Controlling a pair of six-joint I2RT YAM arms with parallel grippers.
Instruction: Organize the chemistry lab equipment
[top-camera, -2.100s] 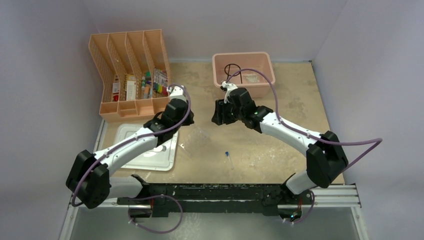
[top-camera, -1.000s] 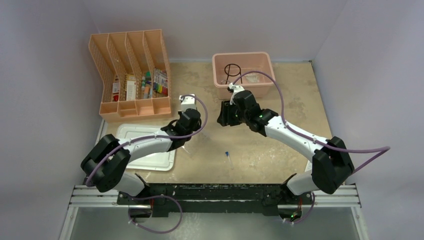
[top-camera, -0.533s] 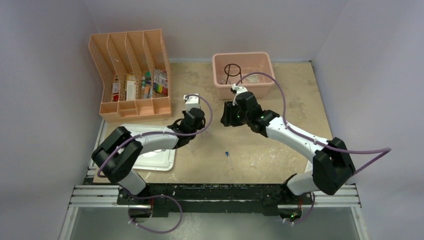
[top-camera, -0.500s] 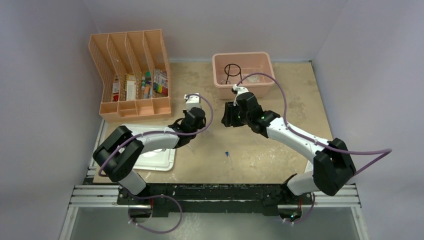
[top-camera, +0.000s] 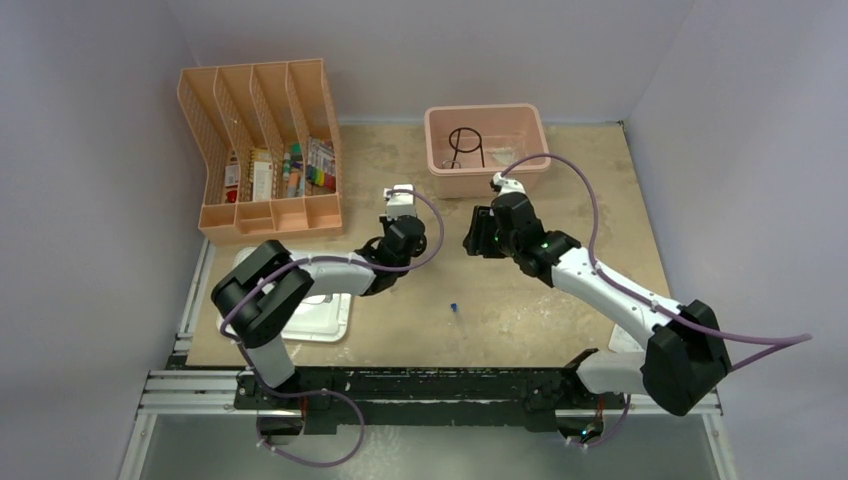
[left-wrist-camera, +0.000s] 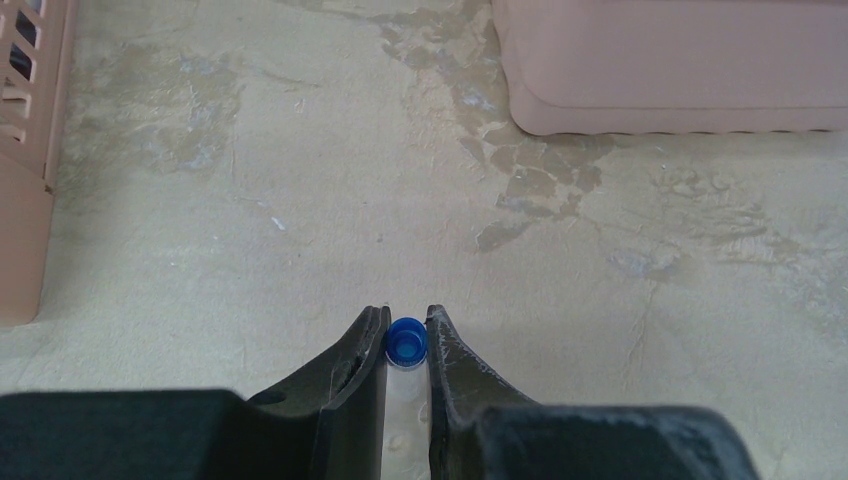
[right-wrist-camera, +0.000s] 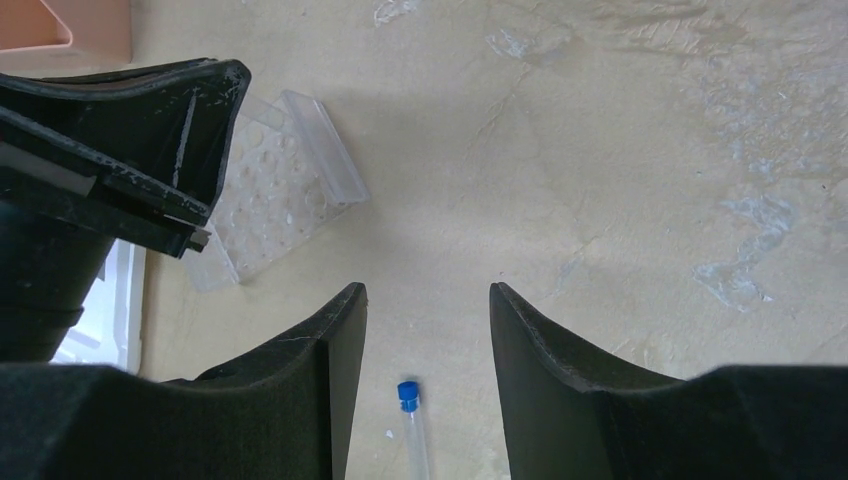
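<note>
My left gripper (top-camera: 400, 212) is shut on a blue-capped clear vial (left-wrist-camera: 407, 342); its cap shows between the tips of the left gripper (left-wrist-camera: 407, 315) above bare table. A second blue-capped vial (top-camera: 456, 315) lies on the table, and in the right wrist view it (right-wrist-camera: 410, 420) lies below my open, empty right gripper (right-wrist-camera: 427, 295). The right gripper (top-camera: 478, 235) hovers mid-table. A clear plastic tray (right-wrist-camera: 270, 190) lies partly under the left gripper's body (right-wrist-camera: 110, 130). A black wire ring tripod (top-camera: 465, 143) sits in the pink bin (top-camera: 535, 150).
An orange file organizer (top-camera: 265, 145) with small coloured items stands at the back left. The flat white lid (top-camera: 318, 318) lies under the left arm. The pink bin's wall (left-wrist-camera: 680, 70) is ahead and right of the left gripper; the organizer's edge (left-wrist-camera: 25, 150) is at its left.
The left gripper has moved right and away from the organizer toward mid-table. The right gripper has shifted right, away from the left one. The loose vial has not moved.
</note>
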